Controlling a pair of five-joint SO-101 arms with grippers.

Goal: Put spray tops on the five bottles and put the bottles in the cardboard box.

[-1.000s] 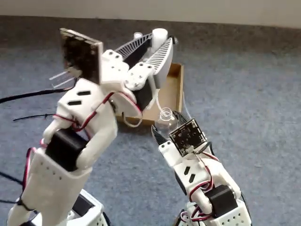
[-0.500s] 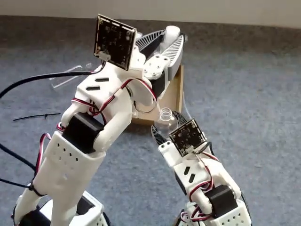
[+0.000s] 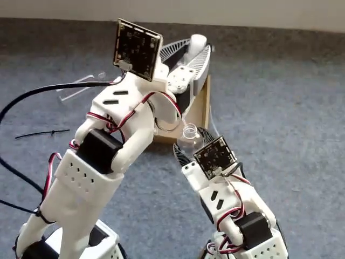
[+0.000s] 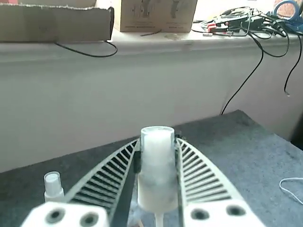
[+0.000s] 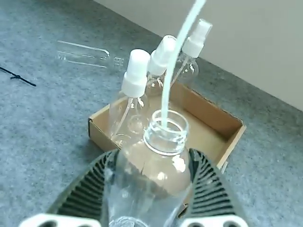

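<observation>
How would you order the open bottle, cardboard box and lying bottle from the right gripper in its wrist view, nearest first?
1. open bottle, held in the right gripper.
2. cardboard box, just beyond the held bottle.
3. lying bottle, on the carpet, off past the box.

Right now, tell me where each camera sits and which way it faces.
High view: fixed above and behind both arms, looking down on the carpet; shows left gripper and right gripper.
Left wrist view: on the left arm, facing the wall past its gripper and spray top.
Right wrist view: on the right arm, looking down past its gripper at the bottle and cardboard box.
Shared: high and right wrist views both show the box.
</observation>
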